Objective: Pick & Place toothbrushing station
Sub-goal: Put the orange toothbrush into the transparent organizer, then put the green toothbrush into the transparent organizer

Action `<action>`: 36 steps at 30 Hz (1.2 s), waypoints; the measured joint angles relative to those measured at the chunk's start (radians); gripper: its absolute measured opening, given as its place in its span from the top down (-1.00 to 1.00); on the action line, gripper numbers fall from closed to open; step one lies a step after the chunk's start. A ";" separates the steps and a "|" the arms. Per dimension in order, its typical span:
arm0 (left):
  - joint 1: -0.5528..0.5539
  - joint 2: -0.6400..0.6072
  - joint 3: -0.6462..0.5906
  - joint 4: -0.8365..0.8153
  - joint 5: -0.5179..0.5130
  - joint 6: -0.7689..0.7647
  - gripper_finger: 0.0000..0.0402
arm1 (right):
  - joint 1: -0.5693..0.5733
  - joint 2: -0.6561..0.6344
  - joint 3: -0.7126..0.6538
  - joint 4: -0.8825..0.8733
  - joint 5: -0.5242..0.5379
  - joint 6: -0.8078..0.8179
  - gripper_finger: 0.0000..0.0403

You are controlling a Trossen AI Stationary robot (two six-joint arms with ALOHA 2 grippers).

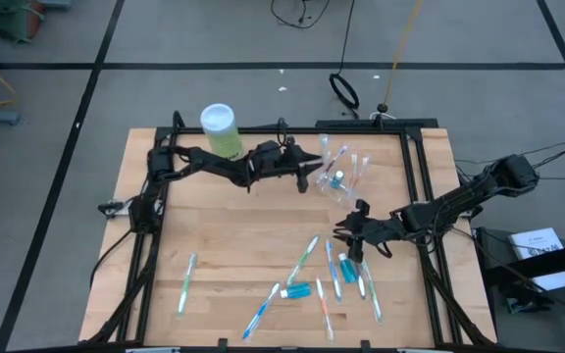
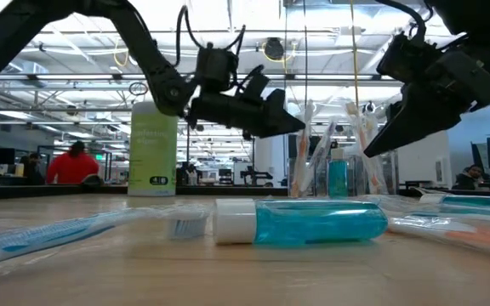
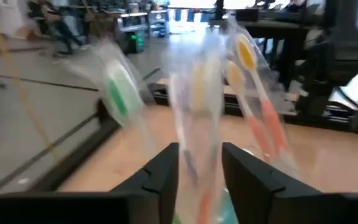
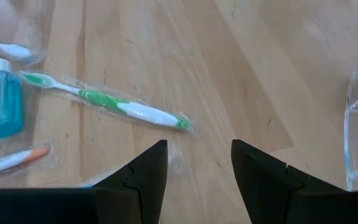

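**Four cameras, one table**

The high view looks straight down on the whole pale wooden table [image 1: 224, 245]. The low view sits at tabletop level, close behind a blue, white-capped bottle [image 2: 300, 221] [image 1: 296, 291]. Each wrist view faces forward past its own fingers.

You had a table [image 1: 224, 245] of pale, matt wood planks, its grain plain to see. The toothbrushes [image 4: 114, 104] lay in glossy clear plastic wrap, beside a see-through plastic cup [image 1: 339, 184] and a shiny blue bottle [image 2: 300, 221].
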 joint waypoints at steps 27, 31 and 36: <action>-0.001 -0.806 0.000 -1.144 -0.135 0.060 -0.01 | 0.013 -0.027 0.175 0.181 0.006 -0.292 0.30; -0.001 -0.831 0.000 -1.161 -0.140 0.072 -0.01 | 0.008 0.025 0.321 -0.043 0.048 -0.203 0.32; -0.001 -0.827 0.000 -1.178 -0.140 0.087 0.02 | -0.018 0.141 0.465 -0.405 -0.007 0.073 0.32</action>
